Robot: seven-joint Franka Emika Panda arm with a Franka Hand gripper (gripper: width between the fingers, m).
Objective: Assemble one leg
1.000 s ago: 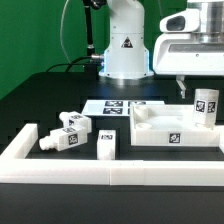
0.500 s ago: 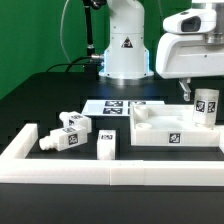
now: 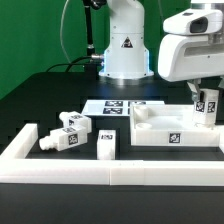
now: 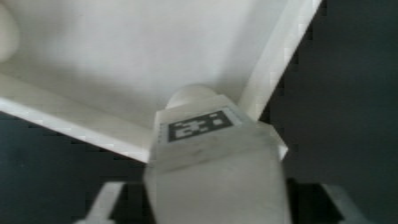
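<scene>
One leg (image 3: 207, 104), a stubby white post with a tag on its face, stands upright at the exterior view's right, on the near right corner of the wide white tray-like piece (image 3: 160, 130). My gripper (image 3: 203, 96) has come down over it and is closing. In the wrist view the leg (image 4: 210, 150) fills the space between my fingers (image 4: 111, 202), with a dark gap on each side. The tray-like piece (image 4: 143, 60) lies beyond it.
Three more tagged white legs lie at the exterior view's left (image 3: 75, 125), (image 3: 58, 139), (image 3: 107, 146). The marker board (image 3: 112, 105) lies behind them. A white raised wall (image 3: 100, 172) runs along the front. The robot base (image 3: 125, 45) stands at the back.
My gripper has turned, and its fingers now straddle the standing leg. The parts have not moved.
</scene>
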